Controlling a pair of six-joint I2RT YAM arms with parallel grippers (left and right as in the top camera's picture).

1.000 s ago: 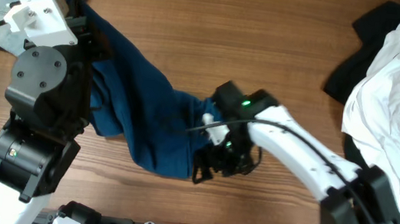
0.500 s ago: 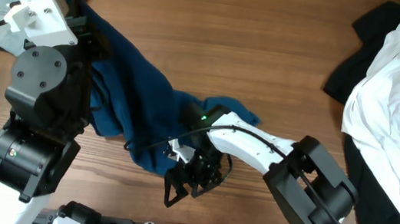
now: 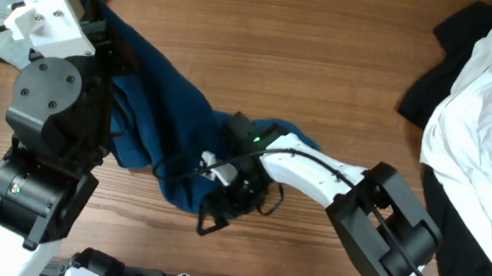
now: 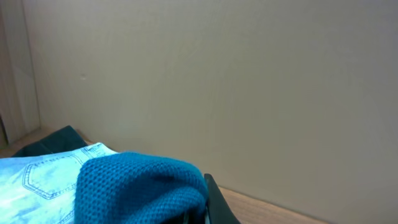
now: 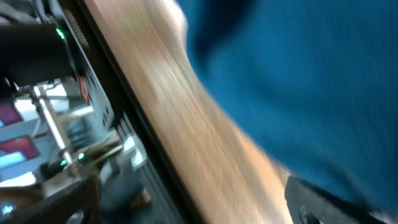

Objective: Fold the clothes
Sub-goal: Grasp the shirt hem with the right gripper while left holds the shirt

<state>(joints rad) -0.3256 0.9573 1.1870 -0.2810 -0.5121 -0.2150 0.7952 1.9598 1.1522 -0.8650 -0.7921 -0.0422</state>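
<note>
Wooden table [image 3: 336,35] — teal shirt [image 3: 168,113] beside right gripper [image 3: 218,218], fingers spread.

the deep teal-blue shirt [image 3: 168,113] hung unfolded and crumpled from the raised left gripper — a long wrinkled band running diagonally down toward the table's near middle edge, lower end bunched.

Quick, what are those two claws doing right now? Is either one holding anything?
Left gripper: closed, holding the teal shirt.
Right gripper: open, holding nothing.
</note>
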